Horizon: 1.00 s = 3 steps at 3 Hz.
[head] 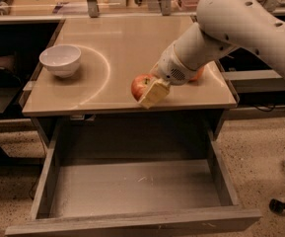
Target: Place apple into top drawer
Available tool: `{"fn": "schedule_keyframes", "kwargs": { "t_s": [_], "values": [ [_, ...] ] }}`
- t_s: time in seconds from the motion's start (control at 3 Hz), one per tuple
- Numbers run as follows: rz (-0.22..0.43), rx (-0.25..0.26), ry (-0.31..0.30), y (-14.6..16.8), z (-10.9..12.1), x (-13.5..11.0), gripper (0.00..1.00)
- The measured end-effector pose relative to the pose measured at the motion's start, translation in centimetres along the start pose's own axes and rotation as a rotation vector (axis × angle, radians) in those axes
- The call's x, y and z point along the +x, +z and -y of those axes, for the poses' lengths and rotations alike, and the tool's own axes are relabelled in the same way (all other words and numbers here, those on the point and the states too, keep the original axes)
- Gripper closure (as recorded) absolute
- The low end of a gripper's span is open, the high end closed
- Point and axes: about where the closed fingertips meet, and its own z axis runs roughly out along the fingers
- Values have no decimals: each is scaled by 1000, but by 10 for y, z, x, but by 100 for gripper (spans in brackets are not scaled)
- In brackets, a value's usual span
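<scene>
The hand (149, 91) pinched the apple (140, 85), one pale finger (154, 94) pressed against the fruit's right side. This was at the front edge of the counter (117, 38), above the pulled-out top drawer (132, 223). The apple was not in the drawer (whether it touched the counter, I could not tell). The drawer's grey bottom showed light scratches. A white bowl (60, 59) stood on the counter's left part, well apart from the apple. An orange fruit (197, 75) peeked out from behind the arm (231, 28).
</scene>
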Motion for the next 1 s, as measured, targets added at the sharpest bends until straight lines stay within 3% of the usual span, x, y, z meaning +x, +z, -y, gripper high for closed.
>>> {"fn": "schedule_keyframes", "kwargs": {
  "t_s": [0.33, 1.0],
  "values": [
    [-4, 7, 17, -7, -10, 2, 100],
    [-39, 46, 115, -21, -86, 23, 100]
  ]
}}
